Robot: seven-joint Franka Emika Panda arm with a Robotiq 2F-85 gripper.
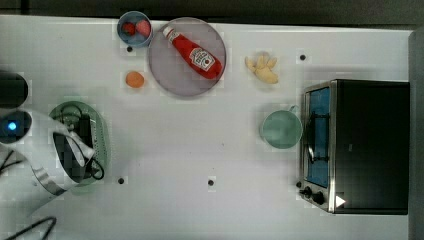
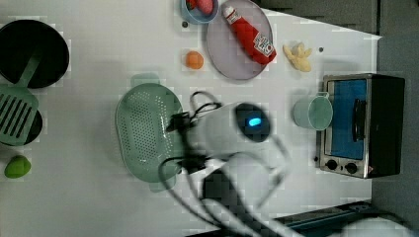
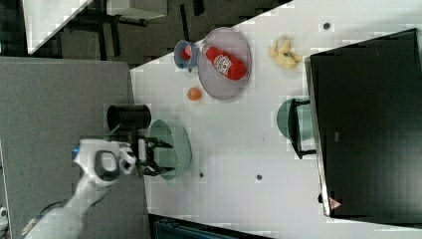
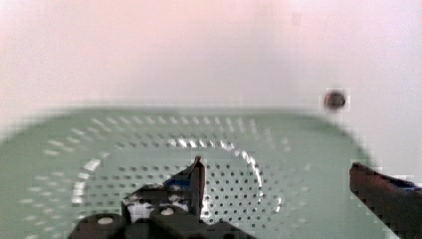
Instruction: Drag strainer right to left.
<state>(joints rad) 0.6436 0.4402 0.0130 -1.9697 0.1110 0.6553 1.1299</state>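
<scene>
The strainer [image 1: 102, 135] is a pale mint-green oval colander with a holed bottom, lying at the top view's left end of the white table. It also appears in the left view [image 2: 143, 128] and the right view [image 3: 179, 147]. My gripper [image 1: 81, 149] hovers over it, open, with nothing held [image 2: 179, 142] [image 3: 161, 158]. In the wrist view the strainer [image 4: 149, 144] spreads below the gripper [image 4: 288, 184]. One finger [image 4: 197, 177] hangs over the holed bottom and the other finger [image 4: 383, 191] is near the rim.
A green cup [image 1: 281, 129] stands before a toaster oven [image 1: 360, 145] at the top view's right. A plate [image 1: 170, 75] with a ketchup bottle [image 1: 195, 52], a bowl [image 1: 135, 29], an orange [image 1: 134, 79] and yellow fruit [image 1: 262, 67] lie behind. A black pot [image 2: 32, 52] and a spatula [image 2: 17, 116] sit at the left view's left.
</scene>
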